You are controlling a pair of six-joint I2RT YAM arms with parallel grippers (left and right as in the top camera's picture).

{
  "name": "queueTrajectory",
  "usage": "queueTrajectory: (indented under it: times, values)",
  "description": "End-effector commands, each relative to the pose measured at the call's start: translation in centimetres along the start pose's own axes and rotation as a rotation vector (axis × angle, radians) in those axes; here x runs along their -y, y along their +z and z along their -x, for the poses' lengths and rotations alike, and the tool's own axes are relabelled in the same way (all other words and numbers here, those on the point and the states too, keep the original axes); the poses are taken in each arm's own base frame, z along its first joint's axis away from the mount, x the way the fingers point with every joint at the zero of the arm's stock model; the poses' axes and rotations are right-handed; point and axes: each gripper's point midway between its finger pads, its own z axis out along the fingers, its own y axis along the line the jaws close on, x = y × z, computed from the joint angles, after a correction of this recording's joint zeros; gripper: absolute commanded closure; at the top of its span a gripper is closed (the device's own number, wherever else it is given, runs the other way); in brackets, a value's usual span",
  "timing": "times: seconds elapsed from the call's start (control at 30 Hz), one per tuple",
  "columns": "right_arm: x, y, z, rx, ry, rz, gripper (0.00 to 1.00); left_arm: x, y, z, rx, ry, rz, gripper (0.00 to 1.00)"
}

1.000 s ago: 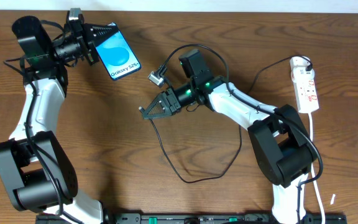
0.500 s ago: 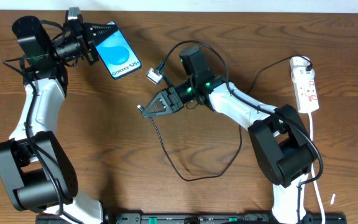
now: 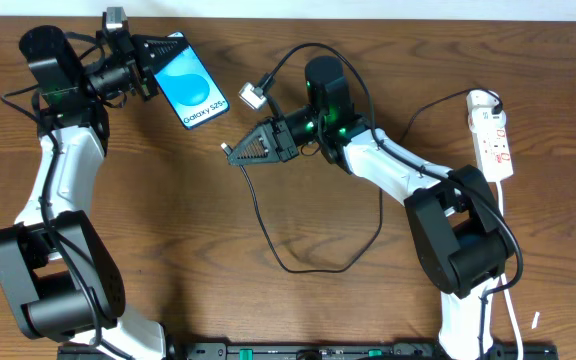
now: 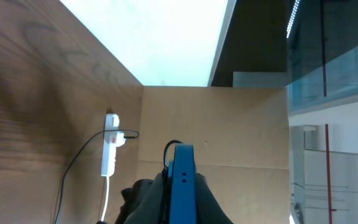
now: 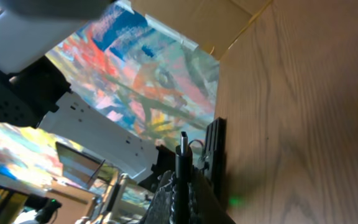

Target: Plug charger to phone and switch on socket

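**Charger (image 5: 183,149) tip pinched in right hand (image 3: 236,152), phone (image 3: 194,88) held by left hand (image 3: 160,52)**

Right hand is clamped together on the plug tip at the centre of the overhead frame, pointing left. The cable loops down across the desk (image 3: 168,200). Left hand is closed on the phone's top end in the upper left of the frame, blue screen up. Plug tip sits near the phone's lower corner, not touching. Socket (image 3: 494,135) lies at the right edge, well apart from both hands.
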Motion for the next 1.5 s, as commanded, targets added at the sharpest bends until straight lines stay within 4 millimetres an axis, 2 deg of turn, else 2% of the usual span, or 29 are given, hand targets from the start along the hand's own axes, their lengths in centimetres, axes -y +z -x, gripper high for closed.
queueTrajectory:
  times: [0.0,0.23,0.8,1.0,1.2,1.47]
  values:
    - [0.3,-0.3,0.6,0.018,0.058,-0.01,0.99,1.6,-0.2,-0.2,0.001,0.097,-0.014,0.92]
    - [-0.7,-0.3,1.5,0.032,0.02,-0.007,0.99,1.6,-0.2,-0.2,0.005,0.141,-0.013,0.93]
    - [-1.2,-0.3,2.3,0.056,-0.018,-0.013,0.99,1.6,-0.2,0.0,0.016,0.185,-0.011,0.93]
    - [-1.1,-0.3,2.4,0.065,-0.012,-0.017,0.99,1.6,-0.1,0.4,0.041,0.185,-0.005,0.93]
    - [-0.9,-0.4,3.3,0.111,-0.034,-0.039,0.99,1.6,0.7,0.0,0.032,0.189,-0.005,0.93]
    - [-0.7,-0.4,3.9,0.147,-0.037,-0.057,0.99,1.6,0.7,0.0,0.033,0.19,-0.005,0.92]
